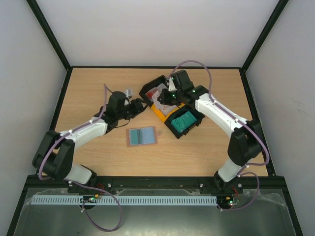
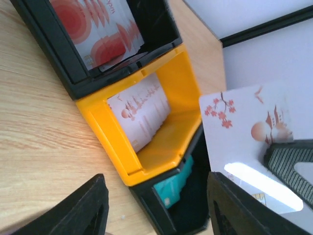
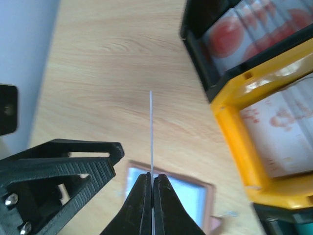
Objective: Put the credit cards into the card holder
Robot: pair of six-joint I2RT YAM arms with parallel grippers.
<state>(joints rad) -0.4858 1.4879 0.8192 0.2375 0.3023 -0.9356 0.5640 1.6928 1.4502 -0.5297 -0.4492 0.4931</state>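
Note:
My right gripper (image 3: 152,178) is shut on a white credit card with red blossom marks, seen edge-on (image 3: 150,132). The card's face shows in the left wrist view (image 2: 239,132), with a right fingertip (image 2: 288,164) on it. In the top view the right gripper (image 1: 165,98) hangs over the trays. My left gripper (image 2: 156,196) is open and empty, close beside the held card (image 1: 139,104). The brown card holder (image 1: 141,136) lies open on the table with its blue-grey pockets up. It also shows under the right gripper (image 3: 190,196).
Three trays stand in a row. A black tray (image 1: 147,88) holds red-and-white cards (image 2: 98,34). An orange tray (image 2: 102,122) holds white cards with red marks (image 2: 142,115). A black tray (image 1: 194,129) holds teal cards (image 1: 184,121). Dark frame walls edge the table.

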